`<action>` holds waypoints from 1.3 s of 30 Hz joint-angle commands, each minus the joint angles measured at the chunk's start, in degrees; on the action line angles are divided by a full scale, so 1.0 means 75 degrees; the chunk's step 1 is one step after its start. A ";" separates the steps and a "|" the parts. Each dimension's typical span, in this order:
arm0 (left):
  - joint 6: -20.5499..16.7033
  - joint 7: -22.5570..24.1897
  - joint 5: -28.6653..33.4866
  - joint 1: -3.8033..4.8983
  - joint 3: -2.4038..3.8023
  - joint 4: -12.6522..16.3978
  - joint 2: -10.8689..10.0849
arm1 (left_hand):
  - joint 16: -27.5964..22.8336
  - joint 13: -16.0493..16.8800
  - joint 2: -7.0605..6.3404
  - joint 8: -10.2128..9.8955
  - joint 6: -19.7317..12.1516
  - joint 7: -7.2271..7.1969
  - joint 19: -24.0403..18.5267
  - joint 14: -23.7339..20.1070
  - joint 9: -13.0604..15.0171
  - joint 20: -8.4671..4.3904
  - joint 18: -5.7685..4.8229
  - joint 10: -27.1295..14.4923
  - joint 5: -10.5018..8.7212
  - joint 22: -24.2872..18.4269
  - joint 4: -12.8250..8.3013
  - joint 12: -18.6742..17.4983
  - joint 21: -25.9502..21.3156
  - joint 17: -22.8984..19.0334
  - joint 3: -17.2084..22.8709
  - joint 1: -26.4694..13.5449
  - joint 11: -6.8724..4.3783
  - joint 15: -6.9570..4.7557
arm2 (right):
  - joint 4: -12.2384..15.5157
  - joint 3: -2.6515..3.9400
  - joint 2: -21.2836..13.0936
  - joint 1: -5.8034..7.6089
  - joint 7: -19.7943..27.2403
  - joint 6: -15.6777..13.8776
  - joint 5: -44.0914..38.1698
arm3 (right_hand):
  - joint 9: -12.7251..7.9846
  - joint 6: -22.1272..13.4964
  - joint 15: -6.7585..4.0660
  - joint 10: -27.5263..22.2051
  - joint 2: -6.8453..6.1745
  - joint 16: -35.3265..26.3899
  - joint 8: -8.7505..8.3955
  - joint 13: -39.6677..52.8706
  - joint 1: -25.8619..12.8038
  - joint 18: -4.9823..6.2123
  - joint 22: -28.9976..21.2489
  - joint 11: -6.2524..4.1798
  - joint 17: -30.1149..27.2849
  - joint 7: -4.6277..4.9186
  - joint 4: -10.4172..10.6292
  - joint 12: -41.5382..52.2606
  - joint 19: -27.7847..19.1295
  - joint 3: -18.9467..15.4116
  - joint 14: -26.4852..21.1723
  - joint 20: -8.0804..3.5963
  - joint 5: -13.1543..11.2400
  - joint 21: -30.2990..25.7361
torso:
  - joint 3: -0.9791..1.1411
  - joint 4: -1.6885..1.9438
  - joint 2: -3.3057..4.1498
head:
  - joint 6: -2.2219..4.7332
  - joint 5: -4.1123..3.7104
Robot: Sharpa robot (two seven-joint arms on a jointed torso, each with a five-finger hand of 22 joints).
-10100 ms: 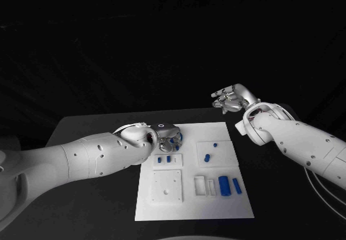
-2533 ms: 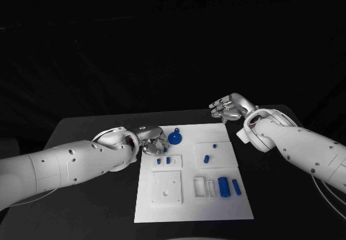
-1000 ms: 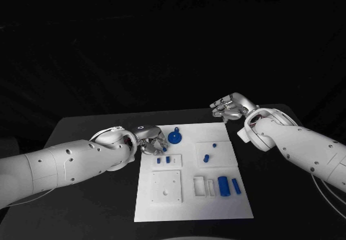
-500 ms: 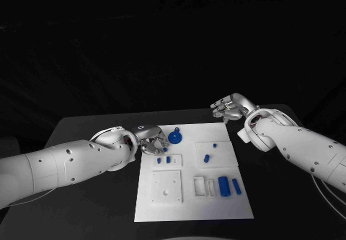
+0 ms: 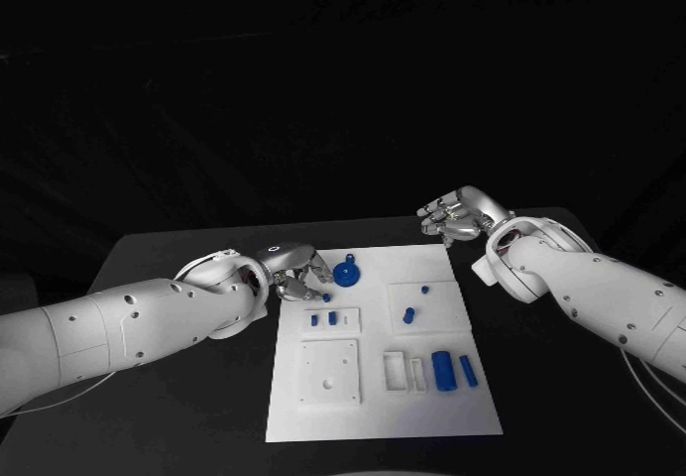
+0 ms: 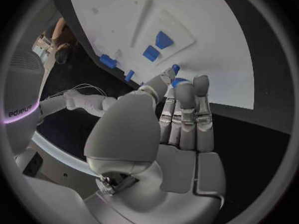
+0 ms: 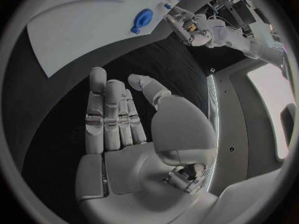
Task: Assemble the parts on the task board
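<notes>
Robot lab, black-draped table [image 5: 186, 397], test board [image 5: 379, 416]

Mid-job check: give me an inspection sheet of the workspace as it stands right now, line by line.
Surface: black table, bearing the white task board.
Job's things: round blue part lies at the board's far end; small blue parts sit on a raised plate, more on the next plate; two longer blue parts lie nearer the robot.
Clutter: nothing seen.
Hands: left hand over the board's far left edge, beside the round blue part, fingers straight, holding nothing; right hand raised off beyond the board's far right corner, open, empty.
Cables: thin cables run along the right arm.
Surroundings: dark backdrop, a person and lab equipment beyond the table.
</notes>
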 commanded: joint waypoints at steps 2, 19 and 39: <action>-0.0155 0.0318 0.1731 0.0006 0.0173 0.0033 -0.0095 | -0.0204 0.0010 -0.0030 0.0030 -0.0005 0.0110 -0.0105 -0.0191 -0.0007 0.0050 0.0080 0.0027 0.0100 0.0082 0.0068 0.0009 -0.0172 -0.0096 -0.0101 -0.0126 -0.0019 0.0035 | 0.0215 0.0003 -0.0158 -0.0065 0.0015 0.0443 -0.0396 | 0.0026 0.0315 -0.0045 0.0249 0.0103 0.0113 0.0008 -0.0006 0.0110 0.0381 0.0026 -0.0088 0.0036 -0.0073 -0.0001 -0.0006 0.0351 -0.0004 0.0197 -0.0033 -0.0312 0.0192 | -0.0002 -0.0001 -0.0003 | 0.0025 -0.0036; 0.0302 0.1477 0.8048 0.0125 0.0731 -0.1076 -0.0296 | -0.7172 -0.0003 0.0474 0.0030 -0.0092 0.0333 -0.1758 -0.0780 -0.0010 0.0655 -0.0605 0.0192 0.0184 -0.4013 0.0738 -0.0017 -0.2991 -0.2354 -0.1027 -0.0442 0.0096 0.0613 | 0.1589 0.0003 -0.0989 -0.0567 -0.0912 0.1419 -0.2598 | 0.0020 0.0673 -0.0048 0.0284 0.0226 0.0095 -0.0006 -0.0017 0.0141 0.0272 -0.0434 -0.0120 0.0026 -0.0192 0.0015 -0.0241 0.0343 -0.0460 0.0518 -0.0050 -0.1562 0.0812 | -0.0003 -0.0037 -0.0017 | 0.0148 -0.0218; 0.0349 0.1910 0.8774 0.0139 0.0746 -0.1429 -0.0152 | -0.8227 -0.0003 0.0621 0.0032 -0.0155 0.0358 -0.1466 -0.1160 -0.0010 0.0944 -0.0470 0.0021 0.0152 -0.7482 0.0722 -0.0016 -0.2908 -0.2494 -0.1386 -0.0341 0.0186 0.0920 | 0.2250 -0.0096 -0.0858 -0.1064 -0.2117 0.1562 -0.5173 | 0.0015 0.0754 -0.0011 0.0134 -0.0535 0.0058 -0.0006 -0.0017 0.0357 0.0222 -0.1265 -0.0076 -0.0055 -0.0210 0.0648 -0.0236 0.0320 0.0677 0.0556 -0.0019 -0.3307 0.1180 | -0.0022 -0.0012 -0.0009 | 0.0182 -0.0112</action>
